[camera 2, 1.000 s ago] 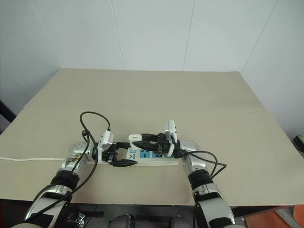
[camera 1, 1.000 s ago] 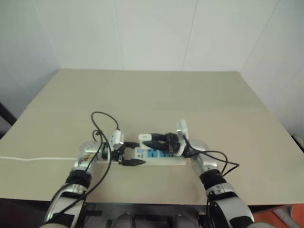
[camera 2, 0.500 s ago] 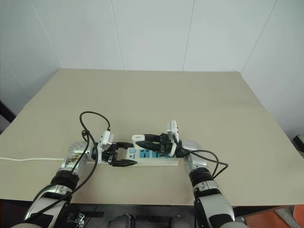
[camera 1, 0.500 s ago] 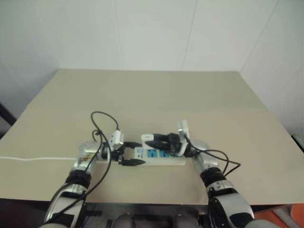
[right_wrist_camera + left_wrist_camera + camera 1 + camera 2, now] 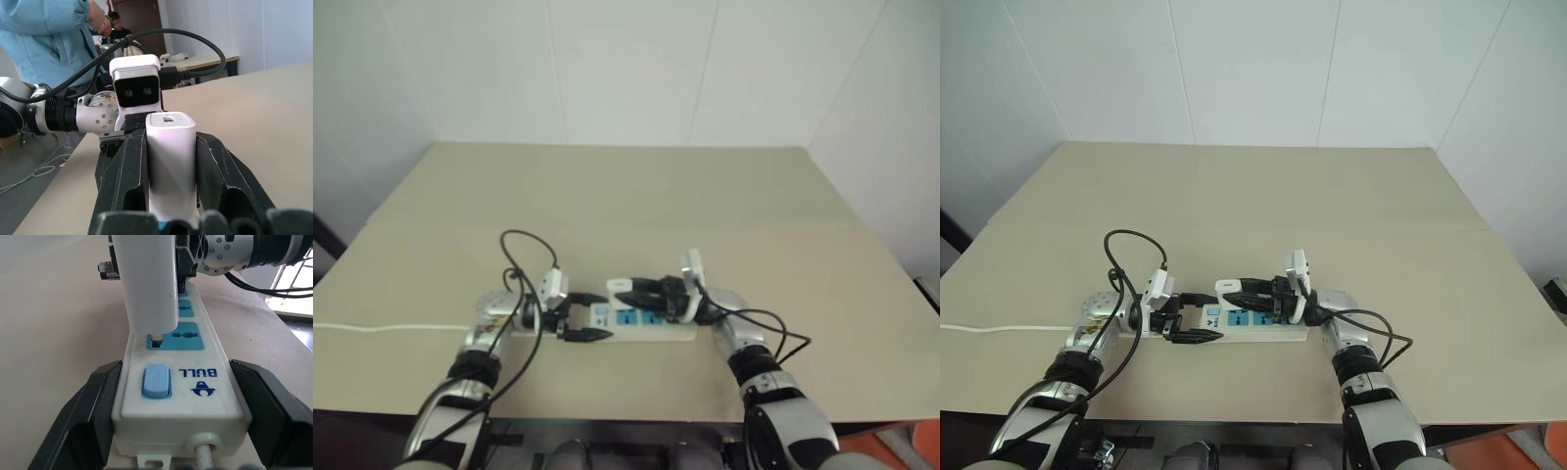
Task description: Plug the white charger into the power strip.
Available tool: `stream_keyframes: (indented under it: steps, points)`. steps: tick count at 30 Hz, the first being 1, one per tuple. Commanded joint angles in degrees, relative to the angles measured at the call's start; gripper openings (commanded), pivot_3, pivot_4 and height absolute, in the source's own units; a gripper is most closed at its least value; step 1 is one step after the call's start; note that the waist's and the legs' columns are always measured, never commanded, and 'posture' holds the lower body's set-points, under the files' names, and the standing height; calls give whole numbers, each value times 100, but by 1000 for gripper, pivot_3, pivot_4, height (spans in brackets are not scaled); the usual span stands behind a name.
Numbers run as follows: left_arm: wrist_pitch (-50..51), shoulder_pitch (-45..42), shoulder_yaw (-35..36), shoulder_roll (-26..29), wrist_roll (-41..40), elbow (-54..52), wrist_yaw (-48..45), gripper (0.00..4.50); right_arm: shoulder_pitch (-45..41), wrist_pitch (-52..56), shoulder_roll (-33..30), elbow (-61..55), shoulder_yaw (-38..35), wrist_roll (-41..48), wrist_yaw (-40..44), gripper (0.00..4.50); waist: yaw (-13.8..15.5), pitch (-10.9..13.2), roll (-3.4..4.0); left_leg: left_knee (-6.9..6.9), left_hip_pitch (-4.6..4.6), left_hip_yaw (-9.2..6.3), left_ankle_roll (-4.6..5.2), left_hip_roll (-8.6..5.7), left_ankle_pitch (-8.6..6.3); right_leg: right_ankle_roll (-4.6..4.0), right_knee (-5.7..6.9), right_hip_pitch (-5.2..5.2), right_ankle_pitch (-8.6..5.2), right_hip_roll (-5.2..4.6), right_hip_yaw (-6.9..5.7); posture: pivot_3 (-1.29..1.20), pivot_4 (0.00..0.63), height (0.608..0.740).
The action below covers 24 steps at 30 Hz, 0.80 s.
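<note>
Near the desk's front edge, left gripper (image 5: 168, 418) clamps the power strip (image 5: 193, 382) w/ its switch end, right gripper (image 5: 171, 161) pinches the white charger (image 5: 149, 281), prongs at the end socket: press straight down, keep it upright.
</note>
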Motion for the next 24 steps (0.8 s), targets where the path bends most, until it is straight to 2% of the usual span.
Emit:
stream_keyframes:
  steps: [1, 20, 24]
  points:
    - [-18, 11, -28, 61, -4, -131, -74, 3251, -7, -85, -31, 99, -42, -60, 90, 1111, -1, 0, 0, 0, 2, 0, 0, 0, 0, 0, 0, 1, 0, 0, 0, 0, 150, 740]
    - [23, -37, -26, 83, -4, -126, -82, 3251, 48, -228, -232, 362, -52, -255, 275, 1111, -5, -1, 0, -3, 17, 0, 0, 0, 0, 0, 1, 11, 0, 0, 2, 0, 150, 740]
    - [31, -55, -27, 79, -5, -115, -79, 3251, 52, -205, -121, 208, -28, -229, 218, 1111, -5, -1, 0, -3, 17, 0, 0, 0, 0, -1, 0, 10, 0, 0, 2, 0, 150, 740]
